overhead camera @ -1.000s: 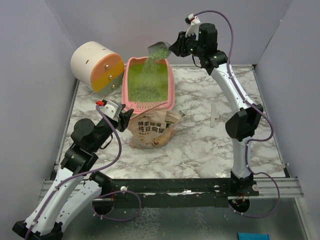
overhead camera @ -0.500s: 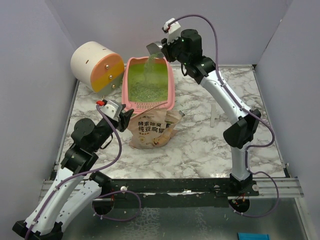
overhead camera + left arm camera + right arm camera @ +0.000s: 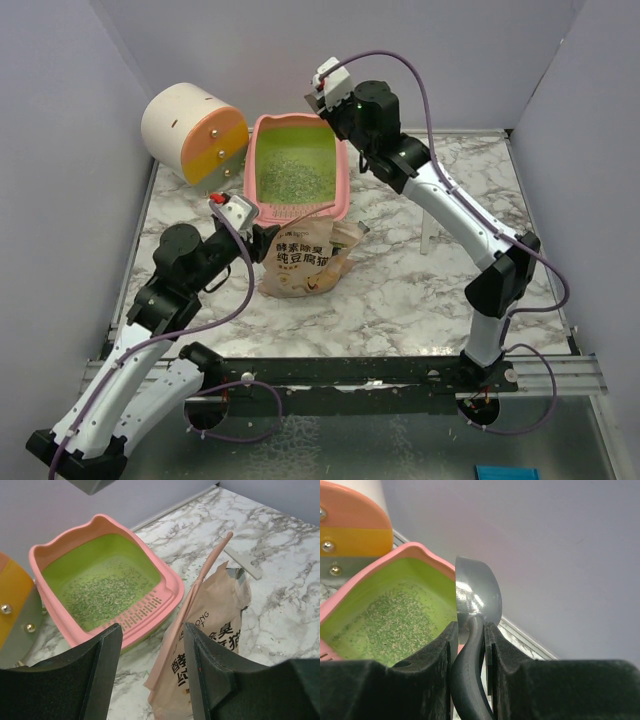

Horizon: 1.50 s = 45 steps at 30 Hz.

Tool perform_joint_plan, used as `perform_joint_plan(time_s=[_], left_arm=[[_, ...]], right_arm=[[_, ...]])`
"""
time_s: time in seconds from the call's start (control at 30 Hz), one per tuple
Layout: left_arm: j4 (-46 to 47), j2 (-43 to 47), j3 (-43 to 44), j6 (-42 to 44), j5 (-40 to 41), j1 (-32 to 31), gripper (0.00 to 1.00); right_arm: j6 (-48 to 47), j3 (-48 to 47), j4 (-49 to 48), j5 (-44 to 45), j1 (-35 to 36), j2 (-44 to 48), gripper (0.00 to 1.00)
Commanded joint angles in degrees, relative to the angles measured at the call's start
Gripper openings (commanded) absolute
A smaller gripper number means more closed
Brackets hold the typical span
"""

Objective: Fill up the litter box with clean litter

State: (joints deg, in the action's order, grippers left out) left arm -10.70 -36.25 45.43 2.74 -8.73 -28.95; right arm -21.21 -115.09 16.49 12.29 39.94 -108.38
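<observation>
The pink litter box [image 3: 342, 178] with a lime-green inside stands at the back of the table, slotted ledge toward me. Greenish-grey litter [image 3: 292, 178] partly covers its floor; it also shows in the left wrist view [image 3: 102, 590] and the right wrist view [image 3: 390, 622]. My right gripper [image 3: 471, 627] is shut on the handle of a grey metal scoop [image 3: 477, 592], held on edge over the box's far right corner, with no litter falling. My left gripper [image 3: 152, 630] is open and empty, just above and left of the tan printed pouch [image 3: 300, 262].
A cream-and-orange cylinder [image 3: 190, 130] lies left of the box, close to its rim. A small white strip [image 3: 424, 232] lies on the marble to the right. Grey walls enclose the back and both sides.
The right gripper swung left and turned the scoop over the box's far end, and the falling stream of litter has stopped. The left arm moved only slightly forward and right, toward the pouch.
</observation>
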Motion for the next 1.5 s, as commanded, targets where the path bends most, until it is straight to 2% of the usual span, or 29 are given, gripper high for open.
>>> perform_joint_plan(time_s=[0.0,0.1,0.3,0.37,0.67,0.9,1.07,1.33,1.47], left_arm=[[-5.6,-3.5,6.1,2.1,-6.2,0.2,0.56],[-9.7,-8.5,10.3,3.6,-7.0,0.2,0.57],[-12.5,-14.3,15.9,5.6,-13.5,0.2,0.59],[-14.2,-16.2,17.3,6.2,-16.2,0.2,0.59],[-17.7,-18.8,18.6,7.4,-23.3,0.2,0.58],[-20.8,-18.9,17.9,9.2,-19.8,0.2,0.57],[-21.5,-20.3,16.7,10.2,-17.3,0.2,0.5],[-21.5,-22.6,16.3,10.1,-19.6,0.2,0.39],[-21.4,-22.5,15.9,9.9,-20.1,0.2,0.27]], right_arm=[[2.7,3.0,-3.2,5.1,-0.5,9.2,0.01],[7.9,5.1,0.7,6.1,-1.4,13.7,0.01],[25.3,13.3,11.0,-11.1,-11.9,25.0,0.01],[27.3,15.7,13.3,-14.7,-14.1,27.9,0.01],[28.9,19.5,23.2,-26.8,-14.7,33.0,0.01],[30.2,22.7,26.7,-31.9,-14.7,34.6,0.01],[28.8,22.7,30.8,-34.7,-14.6,34.8,0.01],[27.7,22.4,34.1,-35.3,-14.0,35.3,0.01],[27.2,23.7,34.9,-35.4,-13.0,34.8,0.01]])
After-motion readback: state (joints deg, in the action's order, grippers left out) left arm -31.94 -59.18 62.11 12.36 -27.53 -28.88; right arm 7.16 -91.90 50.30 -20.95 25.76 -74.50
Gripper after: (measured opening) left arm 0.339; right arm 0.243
